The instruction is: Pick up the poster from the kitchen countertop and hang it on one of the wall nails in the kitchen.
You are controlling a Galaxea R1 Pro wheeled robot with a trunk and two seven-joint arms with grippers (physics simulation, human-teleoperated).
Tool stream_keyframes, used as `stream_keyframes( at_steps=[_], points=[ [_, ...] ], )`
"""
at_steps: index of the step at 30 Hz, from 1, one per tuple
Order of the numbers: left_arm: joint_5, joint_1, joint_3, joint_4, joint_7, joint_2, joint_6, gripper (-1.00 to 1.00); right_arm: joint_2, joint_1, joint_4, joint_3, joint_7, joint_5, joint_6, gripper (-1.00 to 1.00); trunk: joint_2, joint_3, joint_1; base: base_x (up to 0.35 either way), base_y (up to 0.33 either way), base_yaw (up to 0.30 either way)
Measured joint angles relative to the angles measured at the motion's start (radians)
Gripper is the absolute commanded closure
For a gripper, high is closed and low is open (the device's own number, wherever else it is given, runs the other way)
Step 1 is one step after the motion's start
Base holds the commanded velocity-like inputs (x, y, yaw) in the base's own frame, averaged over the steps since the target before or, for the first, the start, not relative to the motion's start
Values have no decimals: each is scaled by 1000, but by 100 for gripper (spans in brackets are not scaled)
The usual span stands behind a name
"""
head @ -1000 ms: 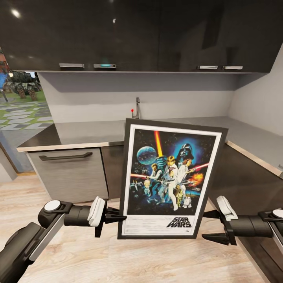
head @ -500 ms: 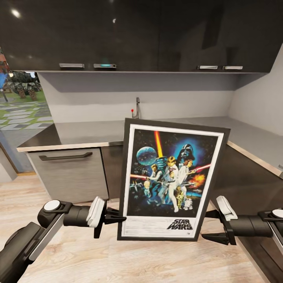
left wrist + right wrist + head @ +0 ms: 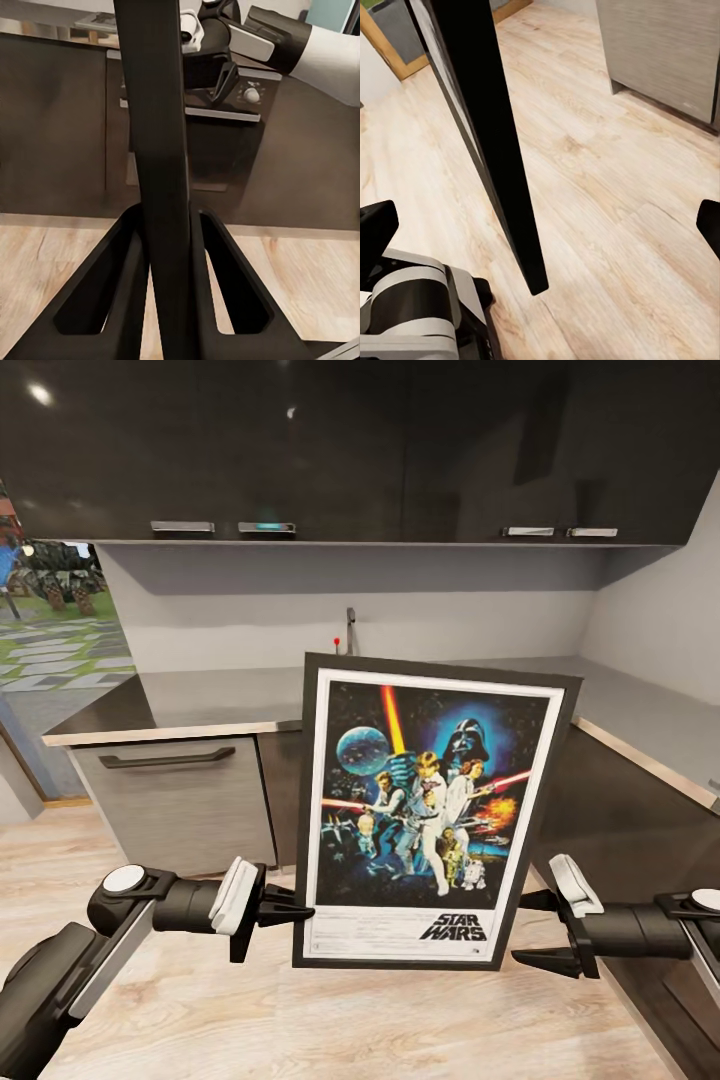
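One poster in left gripper

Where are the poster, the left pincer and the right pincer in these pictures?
poster (image 3: 425,815): head view, middle of the artwork.
left pincer (image 3: 298,913): head view, fingertips at the frame's left edge.
right pincer (image 3: 525,930): head view, gap between the open fingers.

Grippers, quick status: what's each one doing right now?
Left gripper: closed on the poster's left edge, holding it upright.
Right gripper: jaws open, beside the poster's right edge, holding nothing.
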Motion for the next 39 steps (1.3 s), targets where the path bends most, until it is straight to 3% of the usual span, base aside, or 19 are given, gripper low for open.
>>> stream_keyframes(
  at_steps=[35,36,39],
  points=[
    [0,0,0,0,0,0,2,100,30,-20,0,3,-1,0,0,-100,0,0,0,0,0,0],
    [0,0,0,0,-1,0,2,100,30,-20,0,3,-1,0,0,100,0,0,0,0,0,0],
    [0,0,0,0,-1,0,2,100,31,-20,0,3,-2,0,0,100,0,0,0,0,0,0]
  ],
)
